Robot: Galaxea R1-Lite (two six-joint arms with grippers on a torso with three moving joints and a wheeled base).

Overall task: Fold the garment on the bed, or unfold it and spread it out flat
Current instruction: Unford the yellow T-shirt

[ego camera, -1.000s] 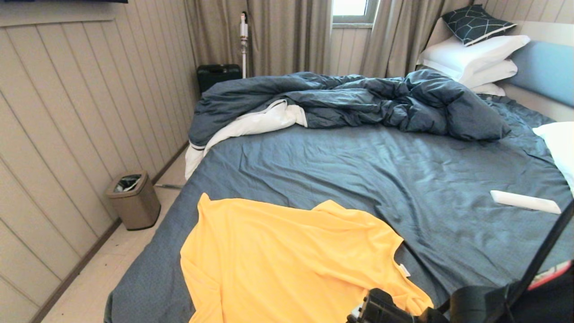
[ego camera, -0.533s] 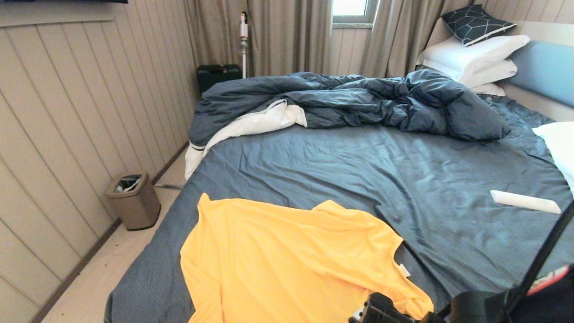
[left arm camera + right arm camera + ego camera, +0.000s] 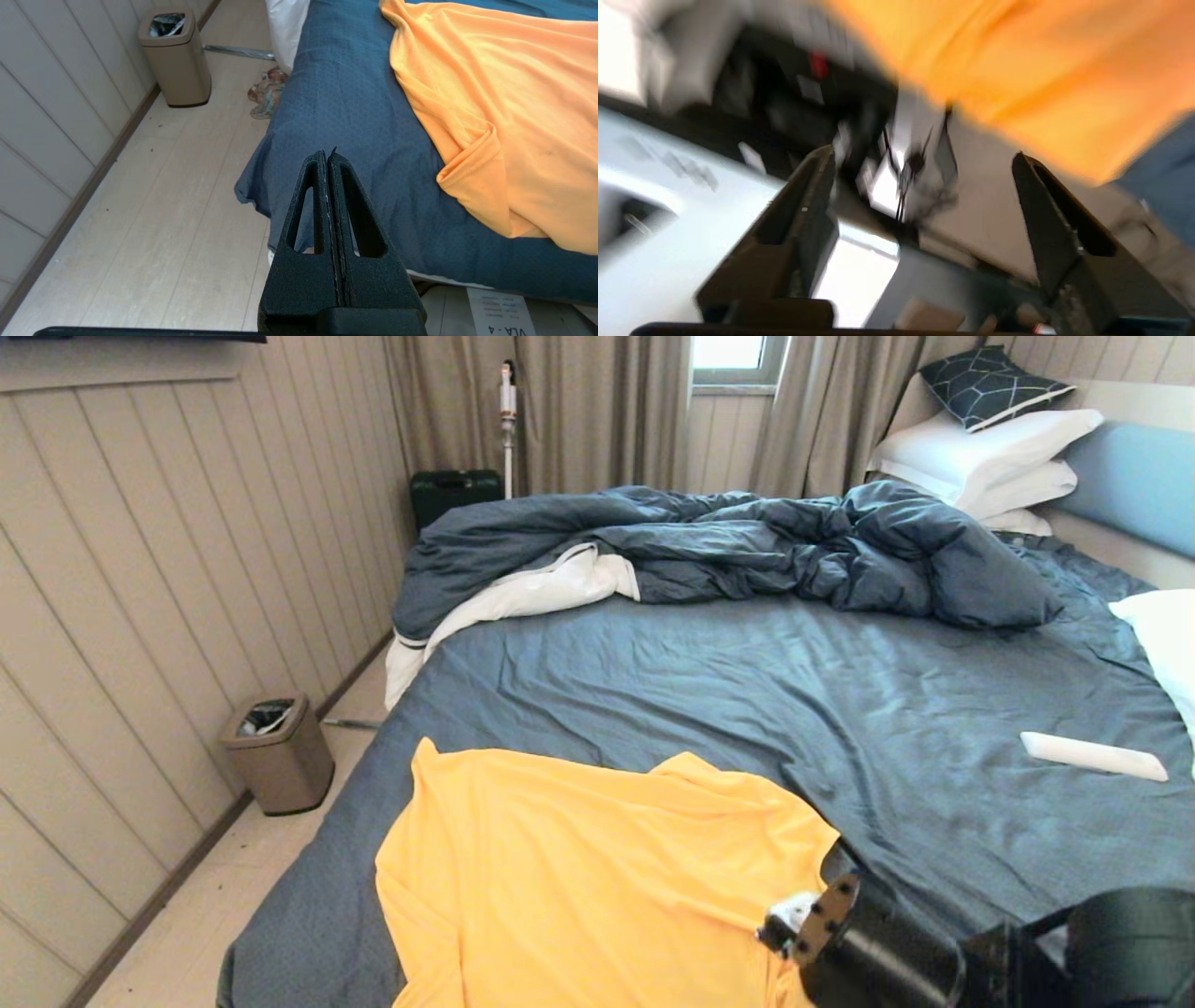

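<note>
The yellow garment lies spread, slightly wrinkled, on the near left part of the bed. Its lower part runs out of the head view. My right arm reaches in from the lower right over the collar area and hides the neck tag. In the blurred right wrist view my right gripper is open and holds nothing, with the garment just beyond it. My left gripper is shut and empty, hanging off the bed's near left corner. It is apart from the garment's folded sleeve.
A rumpled blue duvet and white pillows fill the far side. A flat white object lies on the sheet at right. A tan bin stands on the floor by the panelled wall, and a crumpled cloth lies beside the bed.
My right arm has risen and swung up and slightly right over the shirt's collar, covering the white neck tag. The garment itself has not shifted.
</note>
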